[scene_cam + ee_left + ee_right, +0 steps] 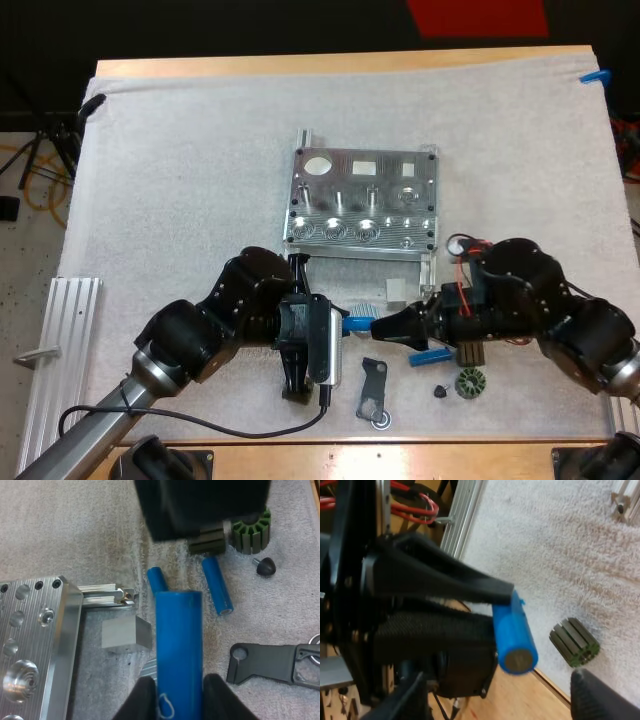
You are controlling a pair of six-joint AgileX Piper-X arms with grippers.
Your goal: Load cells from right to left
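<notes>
Nearest, on the white mat (180,150) of the desk, a dark bracket (372,390), a black knob (441,390) and a green ribbed ring (470,382) are laid. Just beyond, a blue cell (179,640) is clamped from both sides by the left tool (176,682). At its free end the right tool (385,327) is seen, fingers spread and gripping nothing. A spare cell (218,586) and a second spare cell (158,579) are left on the mat. Farthest, the metal fixture (362,200) is set, with no blue seen in its sockets. A handover seems intended. If the cell is released before it is gripped, it could be dropped among the parts.
</notes>
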